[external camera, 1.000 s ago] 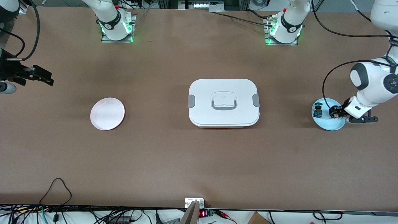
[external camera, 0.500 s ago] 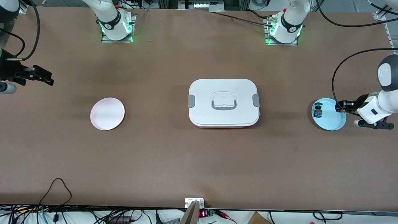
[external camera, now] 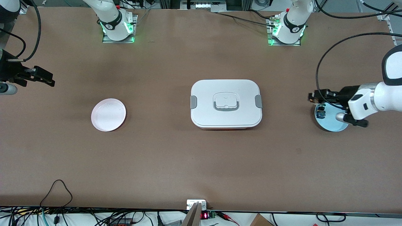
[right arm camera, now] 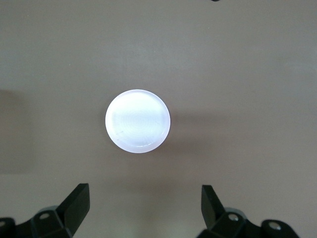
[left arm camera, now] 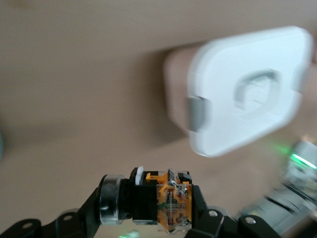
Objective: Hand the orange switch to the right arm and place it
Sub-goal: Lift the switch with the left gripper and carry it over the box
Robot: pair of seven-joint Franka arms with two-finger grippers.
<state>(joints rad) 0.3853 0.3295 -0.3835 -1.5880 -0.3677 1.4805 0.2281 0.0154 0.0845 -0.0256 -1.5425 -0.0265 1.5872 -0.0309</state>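
My left gripper is shut on the orange switch, a tiny black cylinder with an orange end, and holds it in the air over the edge of the light blue plate. In the left wrist view the switch lies crosswise between the black fingers of the left gripper. My right gripper hangs open and empty at the right arm's end of the table and waits. In the right wrist view the right gripper is over bare table with the pale pink plate in sight.
A small dark part with a teal cap lies on the light blue plate. A white lidded box with grey latches stands mid-table and also shows in the left wrist view. The pale pink plate lies toward the right arm's end.
My left gripper has risen from the light blue plate with the orange switch and swung toward the white box. The right arm has not moved.
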